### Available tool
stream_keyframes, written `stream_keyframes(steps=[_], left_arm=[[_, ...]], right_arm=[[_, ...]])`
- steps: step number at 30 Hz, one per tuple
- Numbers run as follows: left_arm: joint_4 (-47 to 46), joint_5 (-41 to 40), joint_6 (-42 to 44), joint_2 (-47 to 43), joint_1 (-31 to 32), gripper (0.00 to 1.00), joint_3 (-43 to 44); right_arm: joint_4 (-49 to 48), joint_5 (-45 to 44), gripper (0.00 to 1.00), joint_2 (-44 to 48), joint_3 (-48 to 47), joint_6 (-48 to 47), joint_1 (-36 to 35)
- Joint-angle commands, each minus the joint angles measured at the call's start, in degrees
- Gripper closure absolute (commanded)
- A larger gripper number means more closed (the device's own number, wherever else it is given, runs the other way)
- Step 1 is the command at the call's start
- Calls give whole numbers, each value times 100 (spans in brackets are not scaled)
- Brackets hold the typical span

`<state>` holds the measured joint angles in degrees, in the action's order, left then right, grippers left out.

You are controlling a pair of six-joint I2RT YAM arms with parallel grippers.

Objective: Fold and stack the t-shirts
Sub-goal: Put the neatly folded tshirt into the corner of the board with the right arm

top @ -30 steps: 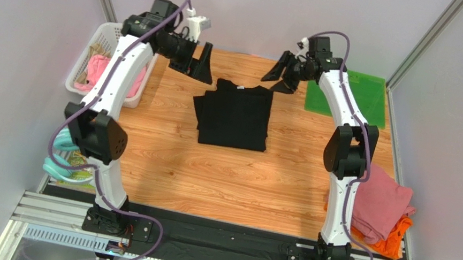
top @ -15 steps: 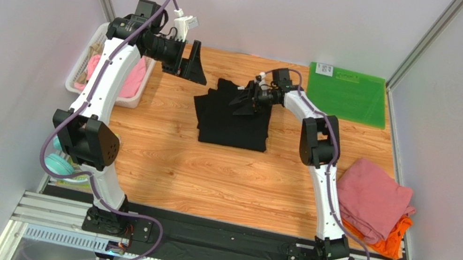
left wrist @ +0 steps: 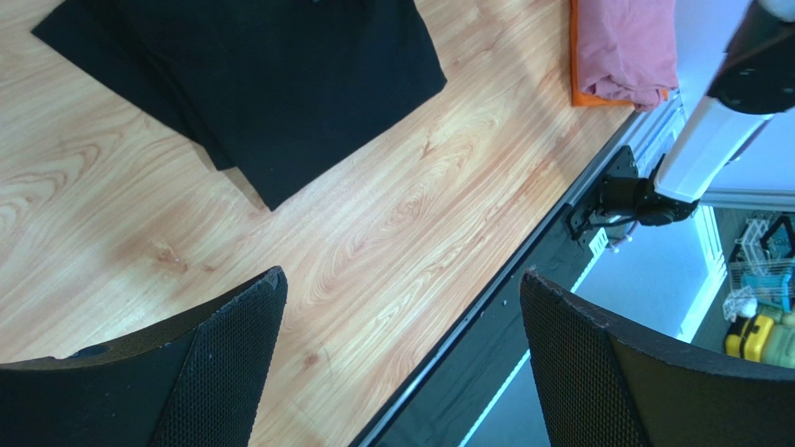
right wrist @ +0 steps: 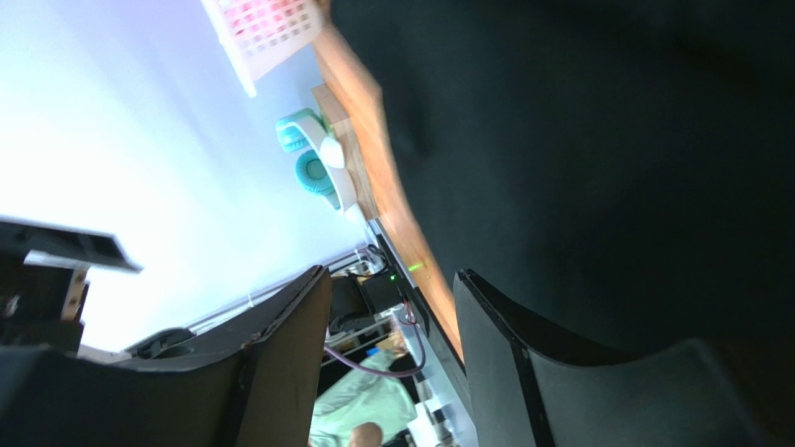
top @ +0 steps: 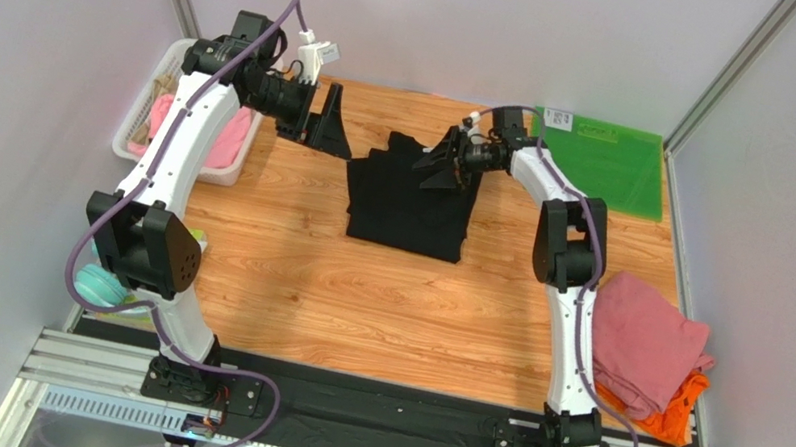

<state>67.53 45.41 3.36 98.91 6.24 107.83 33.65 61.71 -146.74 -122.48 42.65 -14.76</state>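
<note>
A folded black t-shirt point(top: 408, 195) lies at the middle of the wooden table and fills the right half of the right wrist view point(right wrist: 606, 140). My right gripper point(top: 444, 168) hangs low over its far right part, jaws open, with no cloth in the gap point(right wrist: 392, 273); one finger point(right wrist: 523, 354) is against the black cloth. My left gripper point(top: 322, 124) is wide open above bare wood point(left wrist: 401, 279), left of the shirt point(left wrist: 280, 74). A dusty-pink t-shirt point(top: 647, 341) rests on an orange one point(top: 673, 422) at the right edge.
A stiff green mat point(top: 610, 163) lies at the far right corner. A white basket point(top: 177, 74) holding pink cloth stands at the far left. A teal object point(top: 97, 281) sits off the table's left edge. The black front rail point(top: 372, 397) runs along the near edge.
My right gripper dropped from the far edge onto the black shirt, then shifted right; the shirt slid slightly right with it. My left gripper drew a little left and stayed open.
</note>
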Motion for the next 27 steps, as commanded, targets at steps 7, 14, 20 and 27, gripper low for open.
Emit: stream_keyframes(steps=[7, 14, 20, 27], left_arm=[[-12, 469, 209, -320, -35, 0, -333], [76, 548, 227, -276, -35, 0, -342], [138, 592, 271, -258, -35, 0, -394], [155, 636, 271, -188, -35, 0, -456]], right_arm=[[660, -1380, 43, 1517, 1216, -1250, 913], [1486, -2163, 32, 893, 499, -1936, 1195], [1715, -2243, 20, 269, -267, -1980, 1248], [1724, -1874, 15, -355, -1024, -2041, 1178]])
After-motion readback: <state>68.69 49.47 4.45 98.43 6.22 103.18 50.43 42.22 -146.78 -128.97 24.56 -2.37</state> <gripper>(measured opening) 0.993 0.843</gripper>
